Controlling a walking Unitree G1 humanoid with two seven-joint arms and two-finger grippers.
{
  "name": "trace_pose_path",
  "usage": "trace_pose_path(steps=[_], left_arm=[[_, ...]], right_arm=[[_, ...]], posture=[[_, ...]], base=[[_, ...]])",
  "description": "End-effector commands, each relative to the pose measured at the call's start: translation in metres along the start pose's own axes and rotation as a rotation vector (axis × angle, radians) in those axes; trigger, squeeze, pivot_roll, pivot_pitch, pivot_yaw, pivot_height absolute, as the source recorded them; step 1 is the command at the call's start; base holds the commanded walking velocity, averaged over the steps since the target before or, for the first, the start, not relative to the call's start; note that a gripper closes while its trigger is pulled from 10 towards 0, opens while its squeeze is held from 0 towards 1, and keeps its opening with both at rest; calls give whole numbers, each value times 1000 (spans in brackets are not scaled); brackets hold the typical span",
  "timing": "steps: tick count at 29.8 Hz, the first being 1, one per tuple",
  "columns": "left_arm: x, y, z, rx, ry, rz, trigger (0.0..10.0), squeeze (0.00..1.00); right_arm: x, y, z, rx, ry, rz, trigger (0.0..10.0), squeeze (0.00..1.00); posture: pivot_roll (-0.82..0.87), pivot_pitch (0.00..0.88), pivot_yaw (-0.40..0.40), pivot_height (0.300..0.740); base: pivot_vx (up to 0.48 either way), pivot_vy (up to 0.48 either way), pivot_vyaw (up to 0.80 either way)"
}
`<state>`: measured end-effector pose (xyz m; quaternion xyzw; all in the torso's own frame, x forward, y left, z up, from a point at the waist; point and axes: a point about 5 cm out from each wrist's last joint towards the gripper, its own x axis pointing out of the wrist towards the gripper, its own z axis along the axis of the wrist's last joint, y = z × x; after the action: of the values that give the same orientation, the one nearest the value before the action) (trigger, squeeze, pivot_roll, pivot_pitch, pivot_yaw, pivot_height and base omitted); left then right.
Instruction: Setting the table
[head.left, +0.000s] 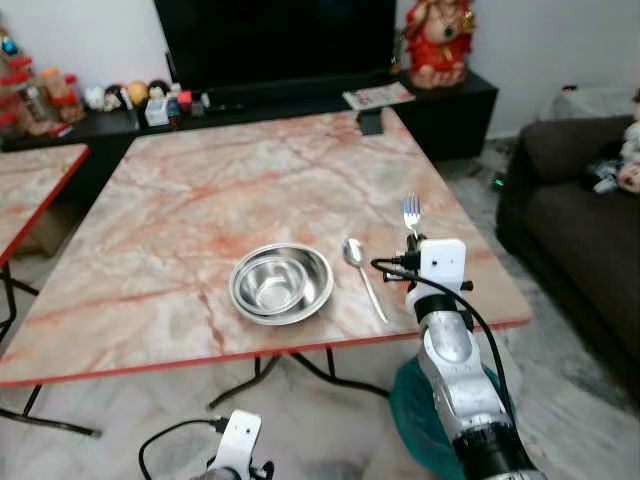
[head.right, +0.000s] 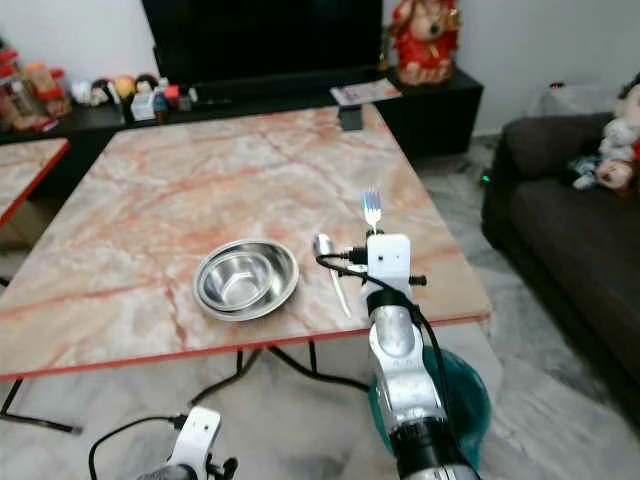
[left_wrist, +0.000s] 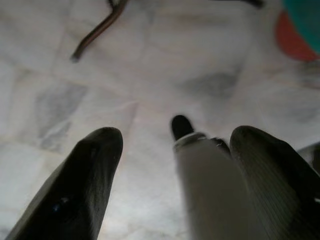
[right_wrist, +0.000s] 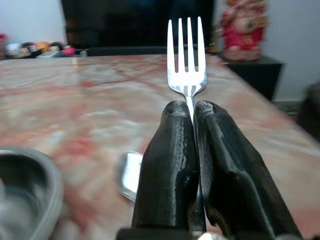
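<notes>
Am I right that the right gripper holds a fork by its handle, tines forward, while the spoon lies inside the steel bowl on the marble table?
Not quite. The right gripper does hold the fork by its handle, tines forward, but the spoon lies on the marble table beside the steel bowl, on the robot's right, not inside it. The left eye view shows this.

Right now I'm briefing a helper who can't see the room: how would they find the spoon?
On the pink-veined marble table, find the round steel bowl near the front edge. The silver spoon lies flat just to its right, unlike the silver fork clamped level in the right gripper.
</notes>
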<state>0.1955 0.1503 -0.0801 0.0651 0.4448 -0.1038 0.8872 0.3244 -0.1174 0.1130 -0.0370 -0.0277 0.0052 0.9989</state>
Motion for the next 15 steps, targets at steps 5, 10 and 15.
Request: trace_pose_path(steps=[5,10,15], left_arm=[[0,4,2,7,3,8,10000,0],[0,4,2,8,3,8,10000,0],[0,4,2,19,3,11,10000,0]], right_arm=[[2,6,6,-3,-23,25,10000,0],[2,6,6,-7,-24,30,10000,0],[1,8,7,-40,-31,49,10000,0]], posture=[[-30,0,62,740],[-31,0,63,740],[-33,0,65,740]], base=[[0,0,0],[0,0,0],[0,-117,0]])
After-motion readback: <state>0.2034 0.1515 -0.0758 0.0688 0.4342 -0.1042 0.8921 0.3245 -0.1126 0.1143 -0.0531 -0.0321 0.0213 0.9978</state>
